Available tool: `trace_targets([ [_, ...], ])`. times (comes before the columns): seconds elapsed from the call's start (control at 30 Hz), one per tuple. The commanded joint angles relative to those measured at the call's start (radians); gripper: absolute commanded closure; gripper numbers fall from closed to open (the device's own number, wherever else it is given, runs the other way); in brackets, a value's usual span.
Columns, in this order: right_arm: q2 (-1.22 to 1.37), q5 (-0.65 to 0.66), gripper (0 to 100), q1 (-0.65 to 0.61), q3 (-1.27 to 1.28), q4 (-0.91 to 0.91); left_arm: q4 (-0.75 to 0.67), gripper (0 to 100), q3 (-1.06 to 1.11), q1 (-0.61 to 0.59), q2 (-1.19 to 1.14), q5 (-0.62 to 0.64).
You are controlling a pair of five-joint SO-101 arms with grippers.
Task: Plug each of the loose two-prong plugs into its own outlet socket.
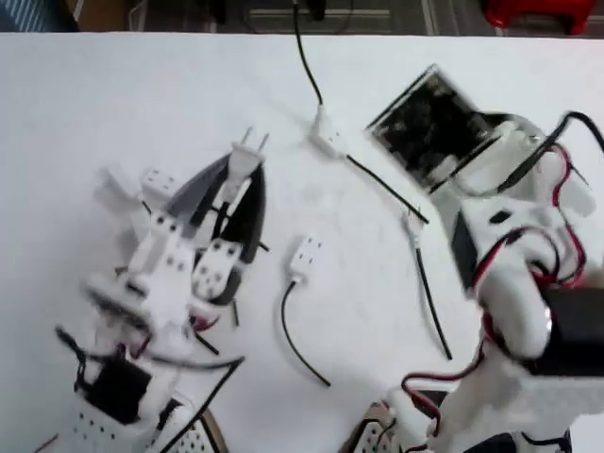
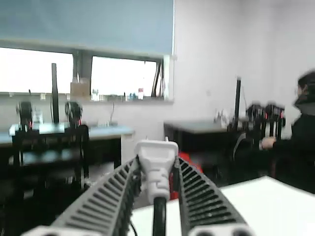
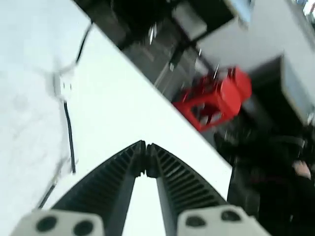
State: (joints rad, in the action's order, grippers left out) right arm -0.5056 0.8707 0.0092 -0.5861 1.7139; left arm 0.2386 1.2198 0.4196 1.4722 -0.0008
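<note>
My left gripper's fingers pinch a white two-prong plug, prongs toward 12 o'clock, and the nearest outlet socket lies loose on the worktop at 4 o'clock from it. If I come down misaligned, I expect the prongs to shove that socket away. Over at 3 o'clock, my right gripper's fingers are pressed together on nothing, so nothing braces it.
</note>
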Motion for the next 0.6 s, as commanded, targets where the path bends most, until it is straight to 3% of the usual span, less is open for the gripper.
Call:
trace_targets([
  [0.0,-0.074,-0.009,98.0,0.094,0.175,0.002,0.109,98,-0.239,-0.004,-0.237,0.011],
  [0.33,-0.303,-0.002,98.0,0.323,0.614,-0.015,0.652,98,-0.743,-0.004,-0.602,0.006],
  [0.5,-0.427,0.009,97.8,0.522,0.845,-0.11,0.822,98,-0.899,-0.004,-0.759,0.006],
  [0.57,-0.478,0.081,97.8,0.613,0.942,-0.17,0.872,98,-0.956,-0.004,-0.832,0.006],
])
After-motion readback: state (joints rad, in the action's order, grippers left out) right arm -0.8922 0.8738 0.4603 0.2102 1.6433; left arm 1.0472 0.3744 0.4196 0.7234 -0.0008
